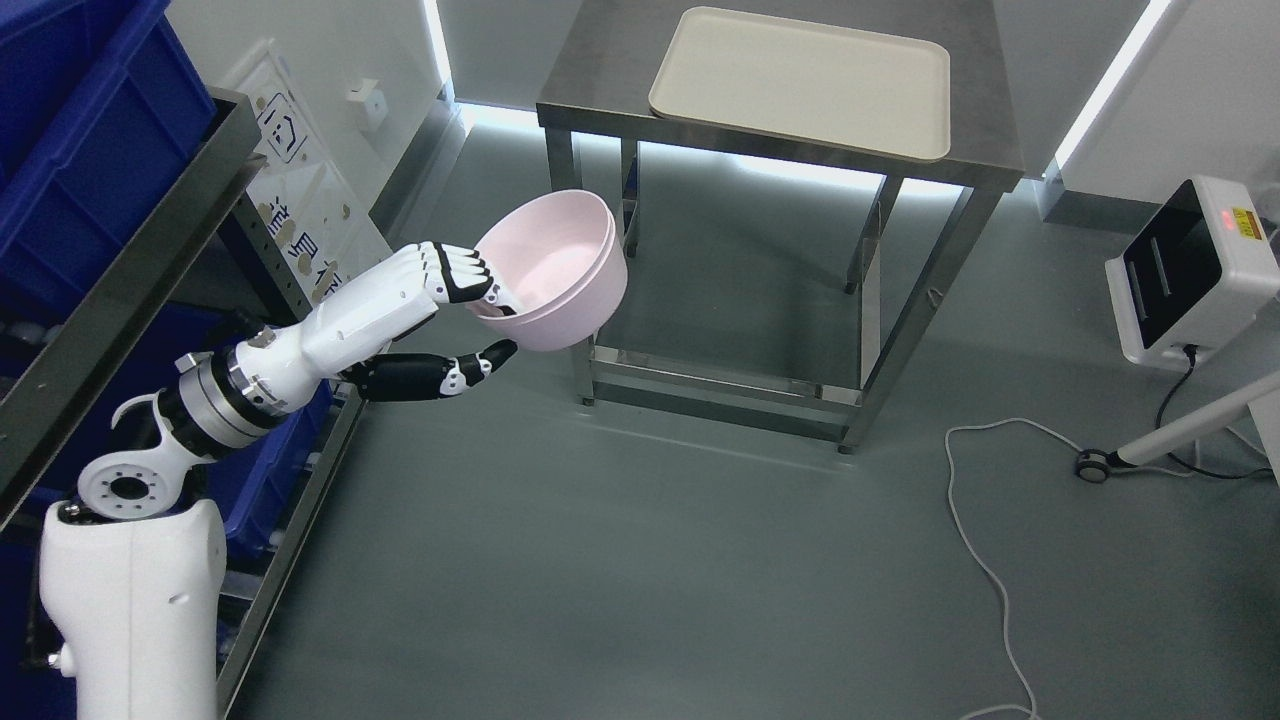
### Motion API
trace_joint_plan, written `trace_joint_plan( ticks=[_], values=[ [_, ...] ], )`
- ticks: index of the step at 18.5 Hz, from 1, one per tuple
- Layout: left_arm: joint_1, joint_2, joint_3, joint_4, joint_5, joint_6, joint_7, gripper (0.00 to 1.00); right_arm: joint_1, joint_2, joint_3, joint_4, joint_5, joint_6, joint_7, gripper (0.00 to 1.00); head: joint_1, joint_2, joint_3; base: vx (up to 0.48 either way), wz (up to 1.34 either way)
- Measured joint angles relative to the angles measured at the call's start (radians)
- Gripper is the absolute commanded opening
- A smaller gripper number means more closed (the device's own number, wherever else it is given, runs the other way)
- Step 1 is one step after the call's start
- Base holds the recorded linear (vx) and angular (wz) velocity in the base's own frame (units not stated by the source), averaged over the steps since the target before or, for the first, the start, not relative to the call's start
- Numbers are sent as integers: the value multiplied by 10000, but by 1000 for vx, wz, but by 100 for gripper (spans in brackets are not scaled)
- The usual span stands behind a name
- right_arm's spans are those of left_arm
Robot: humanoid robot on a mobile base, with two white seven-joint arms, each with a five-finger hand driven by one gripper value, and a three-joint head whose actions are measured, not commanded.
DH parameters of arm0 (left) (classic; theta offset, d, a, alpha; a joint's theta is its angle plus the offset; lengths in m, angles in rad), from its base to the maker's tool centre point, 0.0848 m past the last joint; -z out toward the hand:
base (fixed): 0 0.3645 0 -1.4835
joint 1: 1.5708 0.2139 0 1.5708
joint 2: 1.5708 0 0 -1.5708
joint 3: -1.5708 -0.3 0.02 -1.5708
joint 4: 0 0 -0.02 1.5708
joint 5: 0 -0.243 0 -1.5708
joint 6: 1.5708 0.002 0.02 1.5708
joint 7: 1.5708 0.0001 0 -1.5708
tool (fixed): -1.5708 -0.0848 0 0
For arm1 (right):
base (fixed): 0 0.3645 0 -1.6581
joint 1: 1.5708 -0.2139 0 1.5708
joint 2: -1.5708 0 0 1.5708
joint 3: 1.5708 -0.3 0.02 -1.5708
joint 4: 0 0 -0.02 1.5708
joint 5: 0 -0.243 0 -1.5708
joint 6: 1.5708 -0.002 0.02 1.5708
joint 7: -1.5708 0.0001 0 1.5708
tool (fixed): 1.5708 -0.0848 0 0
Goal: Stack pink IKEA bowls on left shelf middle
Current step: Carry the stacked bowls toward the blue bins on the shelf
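Observation:
Two pink bowls, nested one inside the other, hang tilted in the air left of the steel table. My left hand is shut on their near rim, with white fingers over the edge and the black thumb beneath. The arm comes in from the lower left, beside the metal shelf at the left edge. My right arm is out of the picture.
A steel table at the back carries a beige tray. Blue bins sit in the shelf at left. A white device, a wheeled stand leg and a white cable lie on the grey floor at right.

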Motion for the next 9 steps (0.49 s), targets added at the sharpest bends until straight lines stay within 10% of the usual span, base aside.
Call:
trace_joint_plan(
  ticks=[9],
  values=[
    [52, -73, -316, 6, 230, 0, 16, 5, 3, 0, 0, 0, 353, -52, -13, 100, 0, 0, 0, -240, 84]
  ],
)
